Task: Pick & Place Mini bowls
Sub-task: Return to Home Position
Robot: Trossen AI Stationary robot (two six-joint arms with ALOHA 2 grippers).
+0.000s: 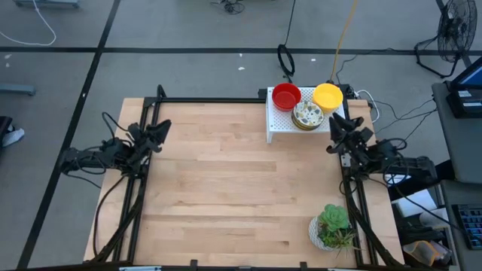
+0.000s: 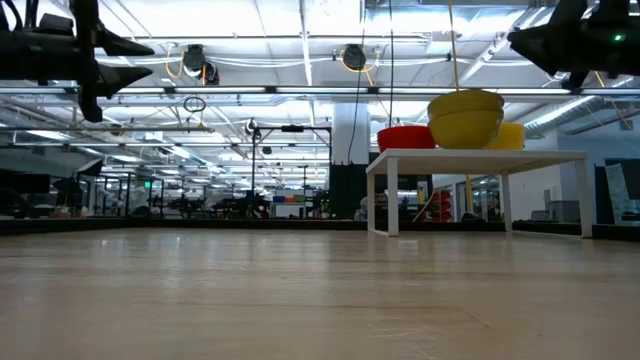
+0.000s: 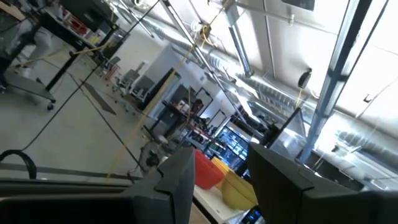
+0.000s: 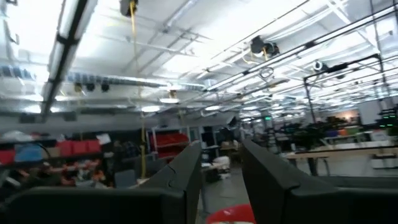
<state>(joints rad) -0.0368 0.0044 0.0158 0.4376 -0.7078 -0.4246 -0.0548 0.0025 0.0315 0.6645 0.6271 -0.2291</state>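
Mini bowls rest on a white perforated rack [image 1: 280, 124] at the table's far right: a red bowl [image 1: 286, 96], a yellow bowl [image 1: 327, 95] and a stack topped by a whitish speckled bowl [image 1: 307, 114] in front of them. In the low view the rack [image 2: 480, 156] stands on legs with the red bowl [image 2: 405, 137] and yellow bowls [image 2: 465, 118] on top. My left gripper [image 1: 160, 132] hangs open above the table's left edge, holding nothing. My right gripper [image 1: 336, 125] hangs open just right of the rack, also holding nothing.
A white pot with a green plant [image 1: 331, 228] stands at the near right corner. Black frame rails [image 1: 215, 100] run along the table's far edge and sides. Bare wooden tabletop [image 1: 233, 181] lies between the arms.
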